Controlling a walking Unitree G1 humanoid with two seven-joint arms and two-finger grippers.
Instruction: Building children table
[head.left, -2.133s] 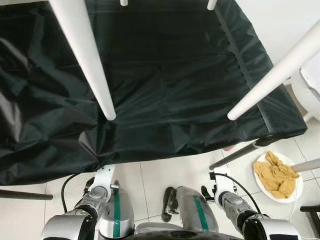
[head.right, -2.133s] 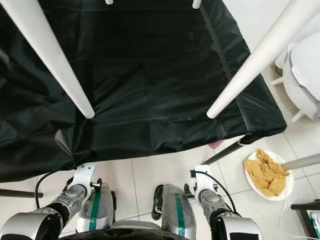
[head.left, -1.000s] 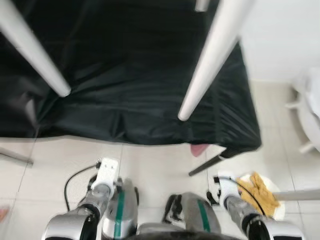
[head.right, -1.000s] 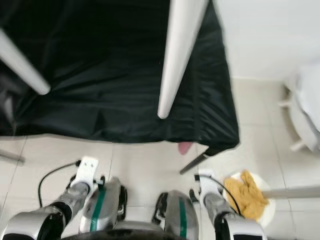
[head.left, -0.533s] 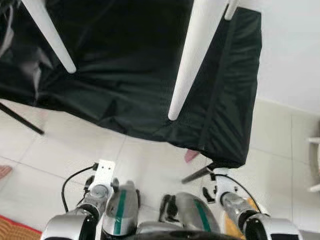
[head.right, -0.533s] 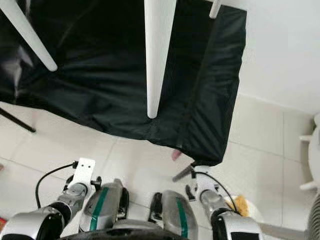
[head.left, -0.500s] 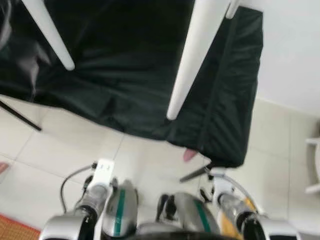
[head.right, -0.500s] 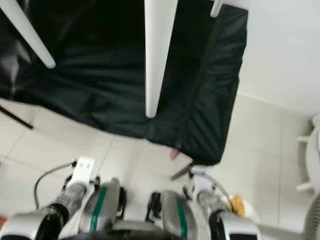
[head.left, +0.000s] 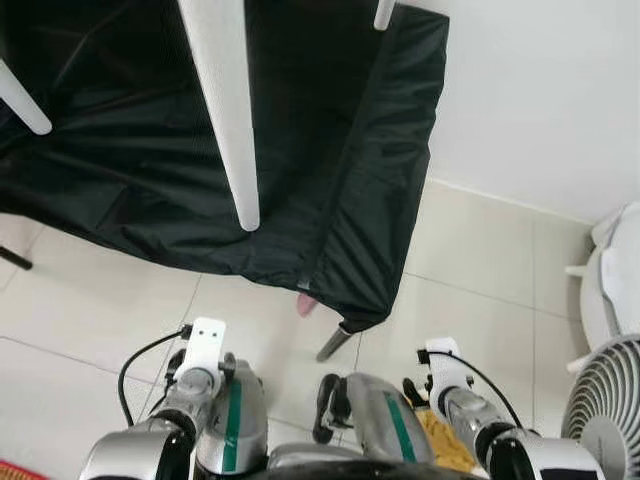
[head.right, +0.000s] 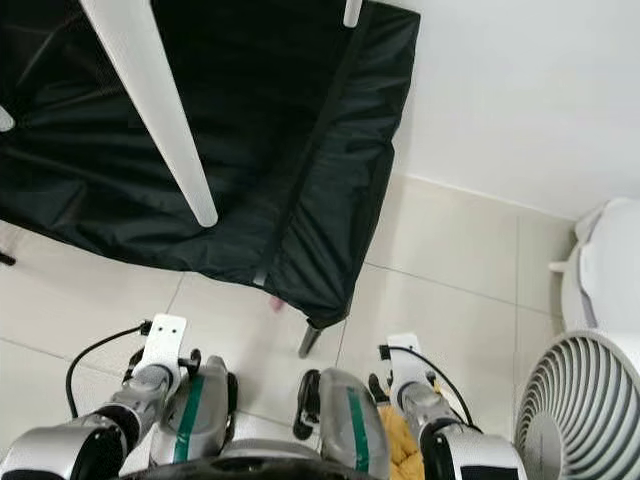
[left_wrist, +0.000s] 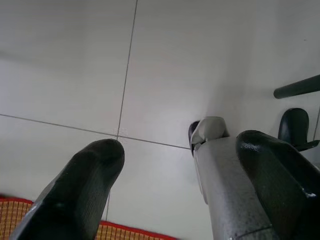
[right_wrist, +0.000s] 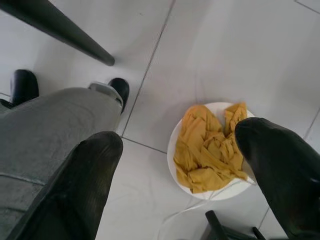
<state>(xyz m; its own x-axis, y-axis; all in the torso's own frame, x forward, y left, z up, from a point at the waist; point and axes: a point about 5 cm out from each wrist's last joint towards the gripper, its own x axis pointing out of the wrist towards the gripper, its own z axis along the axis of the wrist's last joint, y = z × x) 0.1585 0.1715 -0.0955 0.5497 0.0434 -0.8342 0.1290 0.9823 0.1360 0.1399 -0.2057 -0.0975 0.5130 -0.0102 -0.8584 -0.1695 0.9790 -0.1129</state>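
Your view has swung right since half a second ago: the upright white table legs (head.left: 225, 110) over the black sheet (head.left: 310, 130) now sit upper left, and a white fan (head.right: 575, 405) has come into view. Both arms hang by your legs, left gripper (left_wrist: 180, 185) and right gripper (right_wrist: 185, 175) spread wide and holding nothing, the right above a plate (right_wrist: 176, 150) of yellow cloth (right_wrist: 210, 150).

Items before me, not of my work:
- black cloth (head.left: 300, 150), draped over a stand with a dark leg (head.left: 333, 343).
- White fan (head.right: 580, 400), at my right.
- White plate (right_wrist: 175, 150) of yellow rag (right_wrist: 210, 152), on pale floor tiles (head.left: 480, 250).
- Red-edged woven mat (left_wrist: 125, 232).
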